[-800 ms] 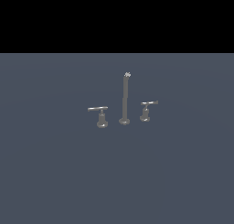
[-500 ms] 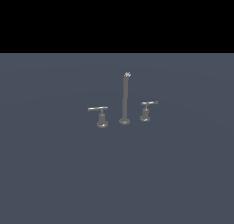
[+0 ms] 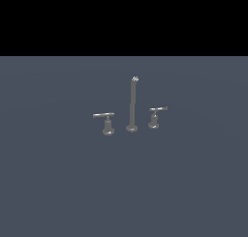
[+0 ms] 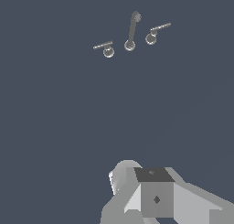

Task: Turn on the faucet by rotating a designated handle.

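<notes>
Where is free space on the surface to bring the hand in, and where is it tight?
Bare grey surface lies open all around the faucet set. It is tight only between the spout and each handle: the shorter-bar handle and the longer-bar one.

Gripper (image 4: 157, 198) cut off by the wrist view's edge, fingertips out of frame, jaw state impossible to tell, arm outside the exterior view, spout (image 3: 131, 105) tip too small to read

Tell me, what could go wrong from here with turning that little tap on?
It might grab the wrong one: the handle and the longer-barred lever look much alike. The tall spout stands close beside the handle, so an approach could bump it. The crossbar is thin; a grip may slip.
</notes>
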Motion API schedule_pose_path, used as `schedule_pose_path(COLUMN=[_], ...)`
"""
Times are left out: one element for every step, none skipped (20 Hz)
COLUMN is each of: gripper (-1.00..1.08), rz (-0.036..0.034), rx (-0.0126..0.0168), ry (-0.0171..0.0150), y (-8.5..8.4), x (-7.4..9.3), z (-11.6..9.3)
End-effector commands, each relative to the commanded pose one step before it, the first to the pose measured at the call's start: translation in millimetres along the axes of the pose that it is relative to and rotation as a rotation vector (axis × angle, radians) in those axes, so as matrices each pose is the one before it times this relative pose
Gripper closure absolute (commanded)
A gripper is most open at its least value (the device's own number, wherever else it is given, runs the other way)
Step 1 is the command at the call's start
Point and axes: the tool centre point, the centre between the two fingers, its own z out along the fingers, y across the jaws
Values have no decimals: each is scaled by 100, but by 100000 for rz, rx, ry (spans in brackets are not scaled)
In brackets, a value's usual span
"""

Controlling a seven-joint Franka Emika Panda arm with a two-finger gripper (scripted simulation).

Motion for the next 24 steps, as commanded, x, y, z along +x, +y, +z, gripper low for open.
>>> schedule_pose_path(gripper=[108, 108, 108, 108, 108, 108, 108, 108, 108, 108, 108, 108, 108, 108, 108, 108, 108, 108, 108, 108, 108, 108, 108, 108], rz=[719, 530, 643, 752, 847, 928, 1010, 1103, 1210, 1322, 1429, 1528, 1637, 1750, 1864, 1976, 2090, 2191, 2238, 2239, 2240, 2241, 2241, 2241], rx=[46, 24, 19, 16, 16, 18, 24, 28, 30, 30, 32, 34, 36, 37, 38, 40, 40, 41, 40, 38, 36, 35, 33, 31], ry=[-5, 18, 27, 35, 40, 43, 45, 47, 52, 58, 62, 66, 71, 75, 80, 85, 90, 94, 96, 96, 97, 97, 98, 98], y=[22, 17, 22, 26, 28, 28, 28, 27, 27, 25, 23, 19, 14, 8, 0, -9, -20, -32, -44, -56, -68, -80, -92, -103], x=[280, 207, 250, 293, 331, 363, 396, 434, 475, 521, 564, 604, 648, 693, 738, 783, 828, 866, 883, 881, 878, 874, 869, 864], z=[28, 18, 24, 31, 38, 45, 53, 62, 74, 88, 104, 120, 140, 162, 187, 214, 245, 277, 304, 326, 348, 369, 391, 413])
